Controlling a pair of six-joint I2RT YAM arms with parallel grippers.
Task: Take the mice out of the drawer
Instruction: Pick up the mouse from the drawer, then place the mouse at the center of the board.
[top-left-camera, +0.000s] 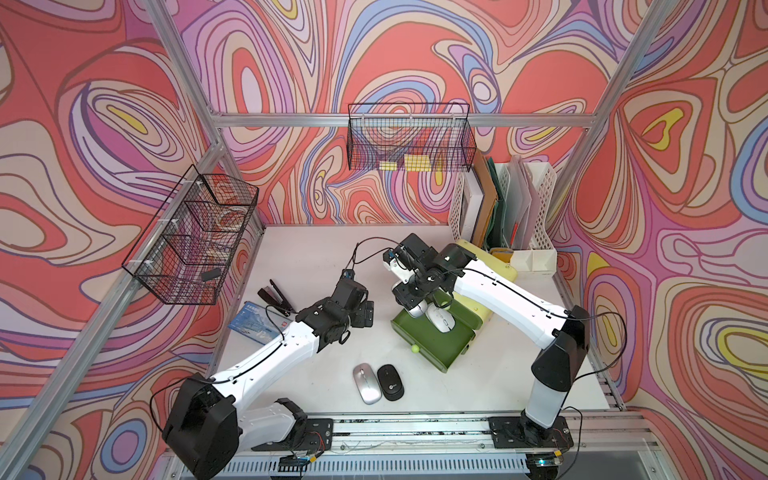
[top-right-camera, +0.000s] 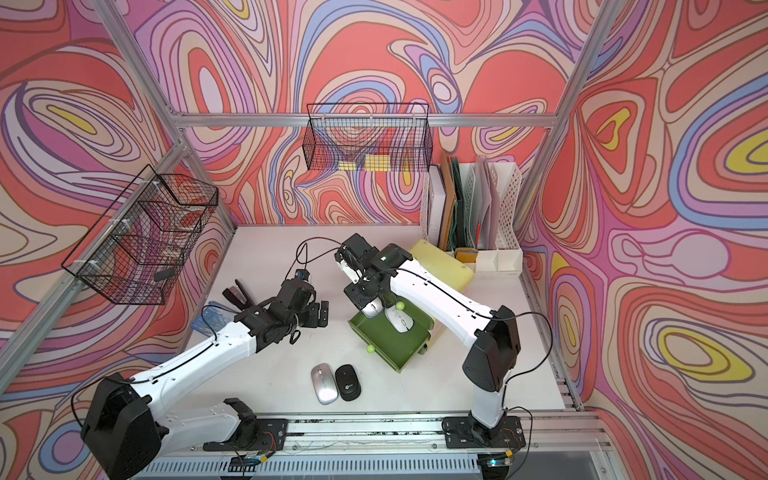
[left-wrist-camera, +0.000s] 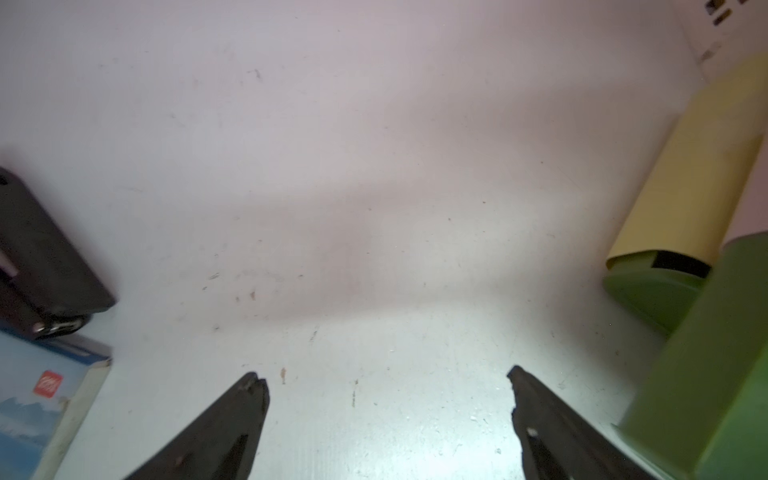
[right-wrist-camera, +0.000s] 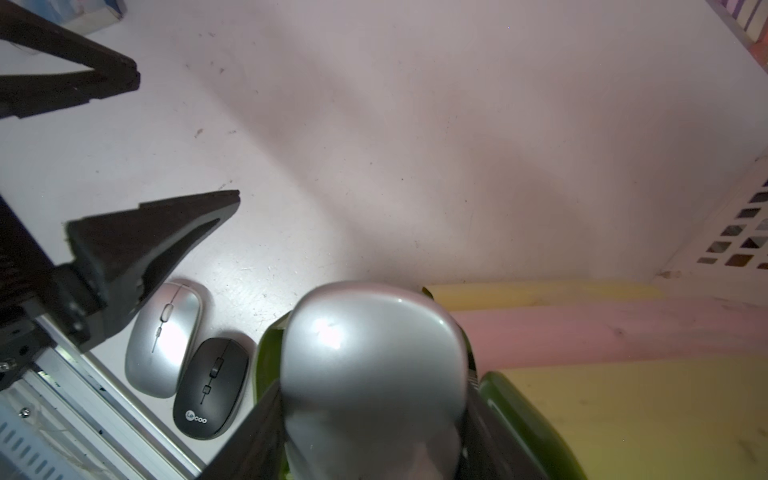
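Observation:
My right gripper (right-wrist-camera: 372, 382) is shut on a shiny silver mouse (right-wrist-camera: 374, 357), gripping its two sides. Both top views show that mouse (top-left-camera: 417, 309) hanging just above the back left of the open green drawer (top-left-camera: 428, 345). A white mouse (top-left-camera: 442, 322) lies inside the drawer. Two more mice lie side by side on the table near its front edge, one silver (top-left-camera: 367, 383) and one black (top-left-camera: 390, 382). My left gripper (top-left-camera: 368, 313) hovers open and empty to the left of the drawer, with only bare table between its fingers (left-wrist-camera: 249, 399).
The pale yellow drawer cabinet (top-left-camera: 494, 259) stands behind the drawer, under my right arm. A white file rack (top-left-camera: 507, 203) fills the back right corner. A black stapler (top-left-camera: 276, 297) and a blue box (top-left-camera: 253, 324) lie at the left. Wire baskets (top-left-camera: 195, 237) hang on the walls.

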